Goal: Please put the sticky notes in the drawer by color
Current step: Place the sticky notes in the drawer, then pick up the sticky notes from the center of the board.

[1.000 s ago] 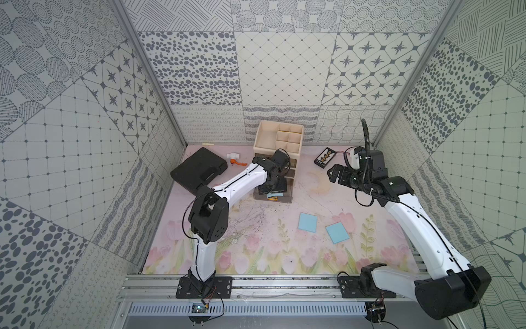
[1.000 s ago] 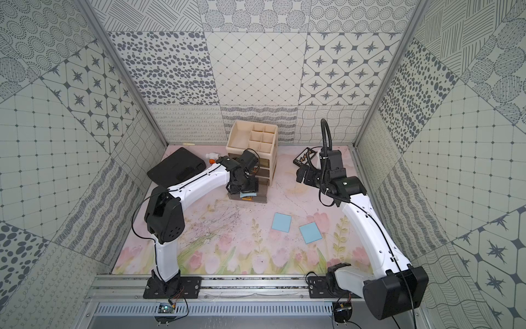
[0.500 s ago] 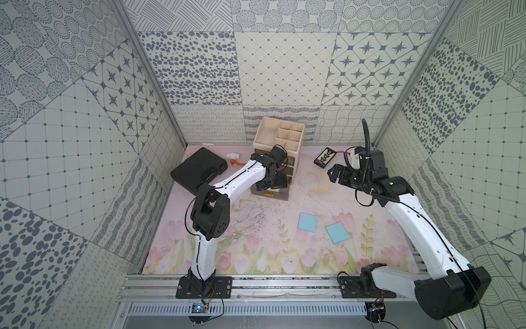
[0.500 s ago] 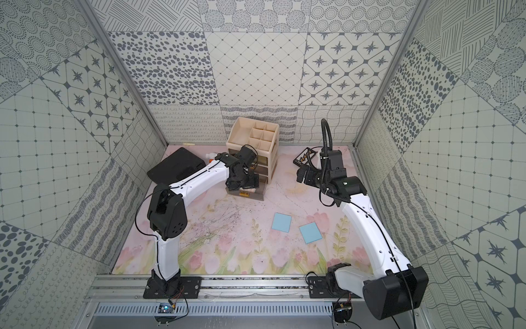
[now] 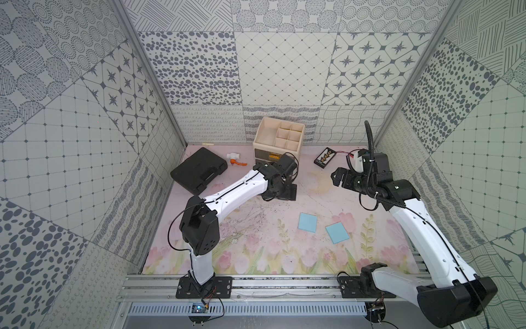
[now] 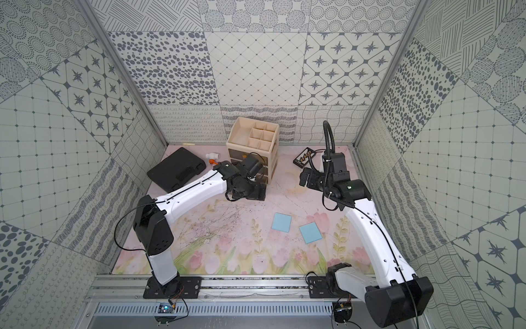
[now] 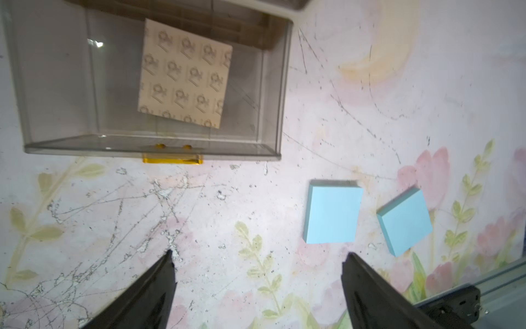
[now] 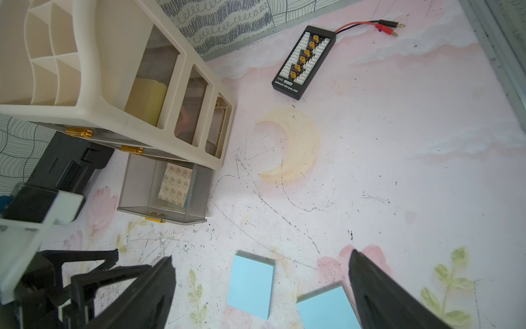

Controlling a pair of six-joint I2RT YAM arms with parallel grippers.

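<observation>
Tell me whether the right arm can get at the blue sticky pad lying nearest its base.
Probably yes: the right hand is open and empty, the blue pad lies bare on the mat, and the left arm is off by the drawer.

White lettering on the black connector board [image 8: 304, 61] seems to read "balanced charging plate".

Floral mat [image 5: 270, 242]: drawer unit [image 5: 279, 136], black case [image 5: 199, 172], charger board [image 5: 324, 156], blue sticky notes [image 5: 308, 226].
</observation>
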